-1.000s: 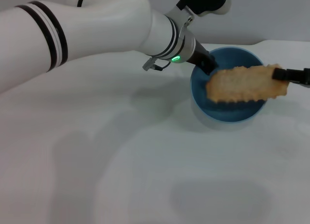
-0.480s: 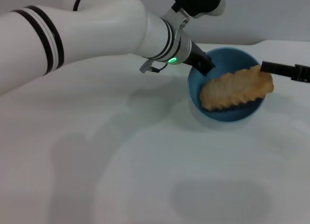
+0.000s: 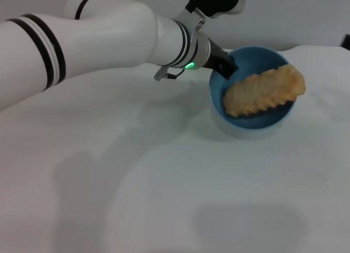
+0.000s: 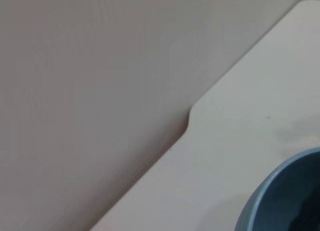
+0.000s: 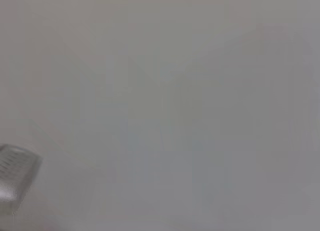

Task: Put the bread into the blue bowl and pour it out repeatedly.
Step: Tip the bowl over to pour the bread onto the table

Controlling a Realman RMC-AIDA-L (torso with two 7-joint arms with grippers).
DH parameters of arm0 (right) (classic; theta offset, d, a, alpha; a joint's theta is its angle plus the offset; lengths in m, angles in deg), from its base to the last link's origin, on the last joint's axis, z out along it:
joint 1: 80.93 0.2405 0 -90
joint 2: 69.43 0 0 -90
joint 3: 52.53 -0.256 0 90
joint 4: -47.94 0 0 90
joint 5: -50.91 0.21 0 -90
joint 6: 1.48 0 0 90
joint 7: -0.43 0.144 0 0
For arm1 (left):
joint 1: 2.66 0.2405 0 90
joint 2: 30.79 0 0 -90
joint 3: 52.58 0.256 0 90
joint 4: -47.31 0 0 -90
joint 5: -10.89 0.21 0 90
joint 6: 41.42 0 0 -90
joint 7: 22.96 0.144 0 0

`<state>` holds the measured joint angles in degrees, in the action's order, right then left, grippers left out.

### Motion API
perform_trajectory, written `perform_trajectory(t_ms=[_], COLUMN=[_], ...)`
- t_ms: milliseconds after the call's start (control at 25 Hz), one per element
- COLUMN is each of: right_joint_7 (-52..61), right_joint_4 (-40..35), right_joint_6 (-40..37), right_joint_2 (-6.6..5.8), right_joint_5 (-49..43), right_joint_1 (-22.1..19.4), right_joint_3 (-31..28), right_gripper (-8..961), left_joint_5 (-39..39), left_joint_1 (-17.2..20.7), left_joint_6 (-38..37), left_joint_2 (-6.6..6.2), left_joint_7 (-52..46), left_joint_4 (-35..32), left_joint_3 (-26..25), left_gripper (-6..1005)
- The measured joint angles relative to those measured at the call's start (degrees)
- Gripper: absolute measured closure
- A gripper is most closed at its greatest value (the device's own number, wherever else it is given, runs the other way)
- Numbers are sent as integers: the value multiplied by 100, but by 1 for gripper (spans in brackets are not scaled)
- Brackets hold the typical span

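Bread in the blue bowl, left arm gripping the rim

Upper right of the head view: the bread (image 3: 264,91) lies tan side up across the blue bowl (image 3: 246,121), its right end riding up over the rim, its left end lower inside. The left gripper (image 3: 226,67) reaches in from the upper left and its jaws are clamped on the bowl's far-left rim, a green light glowing on the wrist behind. The bowl sits on the white bench (image 3: 164,182). In the left wrist view just a curve of the bowl's rim (image 4: 280,201) shows at lower right. Only a dark sliver shows at the far right edge, so I can't tell the state of the right jaws.
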<state>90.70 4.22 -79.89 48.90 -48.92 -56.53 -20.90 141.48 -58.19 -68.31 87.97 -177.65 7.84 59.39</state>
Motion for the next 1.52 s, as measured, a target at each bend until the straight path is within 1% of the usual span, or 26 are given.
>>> perform_trajectory(t_ms=[120,160,200,320,440,480,520,680,840,880,960,1120,1200,1280,1440,1520], right_joint_7=[-566,-1144,-1144,-2384,-3226,-3655,-3655,-4619,-5505,-5638,-5799,-6046,-6051,-6069,-6079,-6082], right_joint_4=[147,389,389,972,1591,1957,1957,2617,3255,3378,3534,3562,3563,3565,3568,3570], right_joint_6=[477,803,803,1064,1057,1041,1041,1019,921,854,727,618,594,513,450,447], right_joint_2=[10,11,11,33,34,30,30,42,54,54,54,55,55,56,51,49], right_joint_5=[183,226,226,520,1205,1673,1673,2537,3495,3715,3983,4083,4085,4087,4089,4091], right_joint_1=[-190,-273,-273,-400,-578,-721,-721,-942,-1072,-1099,-1149,-1184,-1173,-1154,-1114,-1104], right_joint_3=[-56,-118,-118,-366,-564,-603,-603,-617,-619,-620,-621,-683,-693,-711,-723,-724], right_gripper=[476,476,476,477,477,477,477,477,477,477,477,478,478,478,477,476], left_joint_5=[6,23,23,41,42,46,46,53,54,54,54,54,54,54,54,52], left_joint_1=[8,10,10,-9,-100,-222,-222,-462,-605,-605,-639,-565,-526,-421,-222,-217], left_joint_6=[152,321,321,660,811,965,965,1398,1982,1982,2072,2466,2571,2901,3553,3600], left_joint_2=[-1,-4,-4,-5,-8,-9,-9,5,20,20,22,28,31,34,33,33], left_joint_7=[0,1,1,1,57,253,253,783,1023,1023,1042,1318,1393,1464,1501,1506], left_joint_4=[19,53,53,54,8,13,13,72,81,81,81,57,43,22,8,14], left_joint_3=[4,12,12,103,160,212,212,577,1126,1126,1288,1750,1839,1998,2101,2075], left_gripper=[1002,1002,1002,1002,1002,1002,1002,1002,1002,1002,1002,1002,1002,1002,1002,1001])
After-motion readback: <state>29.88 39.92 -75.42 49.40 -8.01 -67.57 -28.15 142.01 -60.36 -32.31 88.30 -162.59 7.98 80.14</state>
